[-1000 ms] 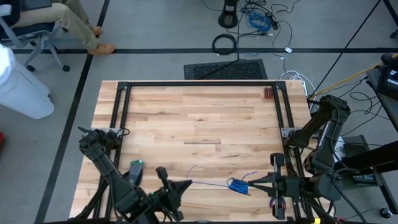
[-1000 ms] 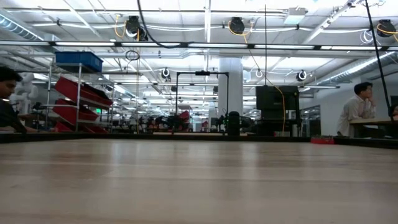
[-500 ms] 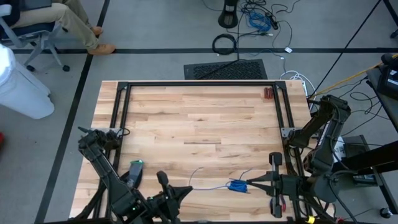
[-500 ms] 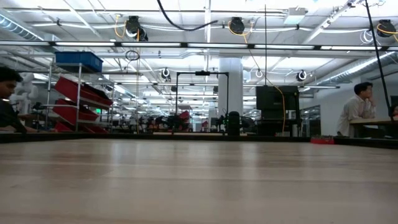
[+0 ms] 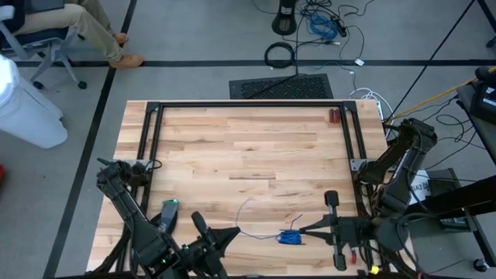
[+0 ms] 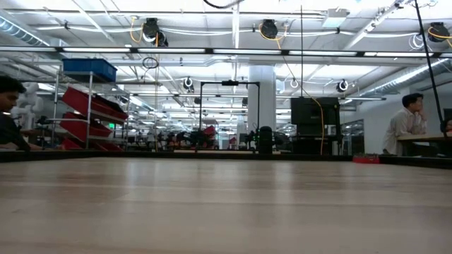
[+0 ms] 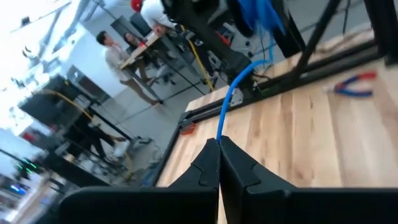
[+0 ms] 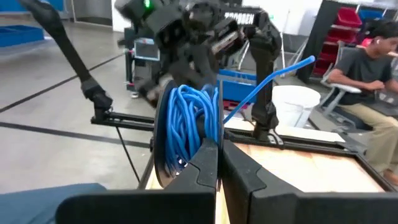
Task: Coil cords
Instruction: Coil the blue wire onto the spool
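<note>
high view: both grippers are working at the near edge of the table (image 5: 232, 139), facing each other. right gripper (image 5: 301, 231) is pinching the rim of the blue cord's black spool, fingers fully closed on it. left gripper (image 5: 236, 230) is clamped on the free tail, also fully closed.

key relation: the spool is sitting at the right gripper's tips, and the uncoiled tail is running from there toward the left gripper, so the cord's long axis is lying roughly along the line between the two tools. right arm is the one on the spool; left arm is the one feeding slack. the tail is sagging slightly toward the near edge between them, so the line isn't looking taut.

right wrist view: the cord is showing as loose, uneven bright-blue turns on a black spool, its rim in the closed fingers (image 8: 205, 158), one short free end sticking out up and to the right. left wrist view: a single blue strand is coming out of the shut fingertips (image 7: 214, 155).

judgement: coil is partly done; the remaining tail is needing more wraps.
</note>
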Controlling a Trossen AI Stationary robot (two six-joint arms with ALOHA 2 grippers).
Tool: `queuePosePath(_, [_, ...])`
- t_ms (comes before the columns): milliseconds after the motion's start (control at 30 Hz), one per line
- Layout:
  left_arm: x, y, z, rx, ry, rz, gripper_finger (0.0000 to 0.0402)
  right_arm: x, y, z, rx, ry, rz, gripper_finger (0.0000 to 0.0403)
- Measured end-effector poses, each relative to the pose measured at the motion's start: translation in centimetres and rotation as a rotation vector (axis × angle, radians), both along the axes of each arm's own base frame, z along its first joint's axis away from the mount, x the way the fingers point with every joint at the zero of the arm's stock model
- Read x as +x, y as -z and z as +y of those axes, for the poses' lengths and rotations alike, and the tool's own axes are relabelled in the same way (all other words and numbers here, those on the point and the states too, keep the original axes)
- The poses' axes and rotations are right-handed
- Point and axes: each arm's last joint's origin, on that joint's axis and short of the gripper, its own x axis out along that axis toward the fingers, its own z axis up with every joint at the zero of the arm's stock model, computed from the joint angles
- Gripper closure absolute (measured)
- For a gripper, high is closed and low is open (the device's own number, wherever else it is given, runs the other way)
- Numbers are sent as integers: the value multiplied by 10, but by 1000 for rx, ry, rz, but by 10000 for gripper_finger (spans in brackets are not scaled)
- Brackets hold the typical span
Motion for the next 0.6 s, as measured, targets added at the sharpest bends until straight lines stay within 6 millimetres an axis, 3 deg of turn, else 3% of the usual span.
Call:
queuePosePath(167, [-7,-21,9,-151,-20,-104,401,7,4,-6,-4,28,27,403])
queuePosePath(300, [-9,-26,12,-288,-19,-156,401,12,5,-11,-16,53,36,403])
queuePosePath(600, [17,-28,34,-405,-16,-149,401,22,15,-23,-70,118,105,403])
